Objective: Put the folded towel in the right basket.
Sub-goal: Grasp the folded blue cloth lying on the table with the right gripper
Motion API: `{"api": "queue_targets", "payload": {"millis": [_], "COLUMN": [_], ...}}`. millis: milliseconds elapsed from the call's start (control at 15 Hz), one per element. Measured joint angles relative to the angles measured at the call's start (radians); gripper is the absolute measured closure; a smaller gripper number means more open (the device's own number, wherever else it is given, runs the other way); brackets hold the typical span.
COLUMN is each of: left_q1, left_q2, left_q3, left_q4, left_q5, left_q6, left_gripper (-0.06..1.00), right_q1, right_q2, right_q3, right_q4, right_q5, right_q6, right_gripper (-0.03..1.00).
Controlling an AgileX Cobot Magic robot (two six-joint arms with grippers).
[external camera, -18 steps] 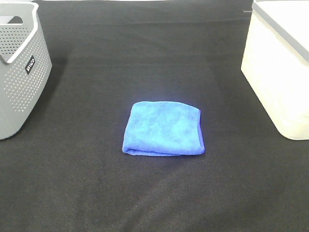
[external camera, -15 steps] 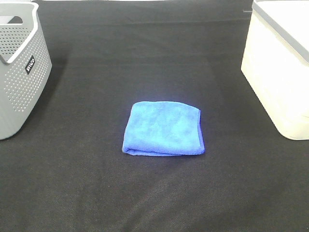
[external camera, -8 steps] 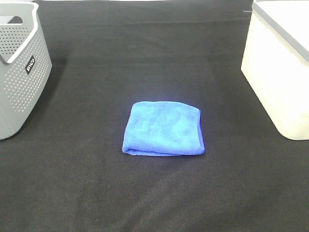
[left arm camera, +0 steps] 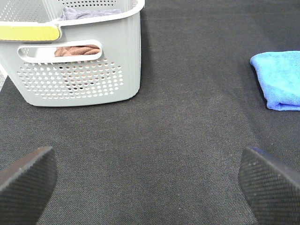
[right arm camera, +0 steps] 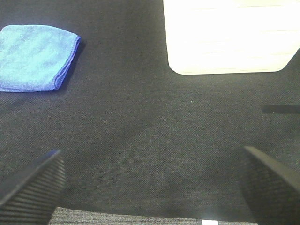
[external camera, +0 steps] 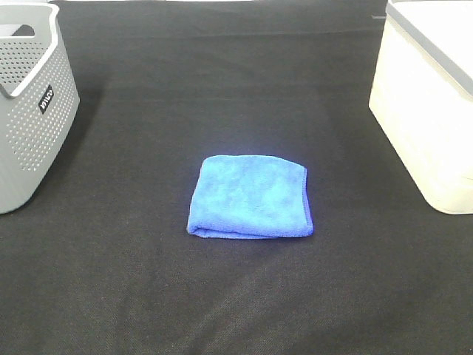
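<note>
No movement is seen since a second ago. On the black tabletop (external camera: 222,74), the right basket (external camera: 421,126) is set well apart from the folded towel (external camera: 250,196), laid flat at centre. The left gripper (left arm camera: 150,187) and right gripper (right arm camera: 150,187) are held spread wide and empty, so grasping is judged not yet begun.

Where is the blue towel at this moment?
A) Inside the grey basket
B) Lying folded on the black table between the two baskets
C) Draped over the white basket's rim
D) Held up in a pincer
B: the blue towel lies folded on the black table, well apart from the grey basket on one side and the white basket on the other, with nothing gripping it.
</note>
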Motion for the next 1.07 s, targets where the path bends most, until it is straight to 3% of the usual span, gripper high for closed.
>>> {"api": "queue_targets", "payload": {"millis": [1067], "left_q1": [0.0], "left_q2": [0.0], "left_q3": [0.0], "left_q4": [0.0], "left_q5": [0.0], "left_q6": [0.0], "left_gripper": [-0.03], "right_q1": [0.0], "right_q2": [0.0], "right_q3": [0.0], "right_q4": [0.0], "right_q5": [-0.002], "right_q6": [0.0], "right_gripper": [0.0]}}
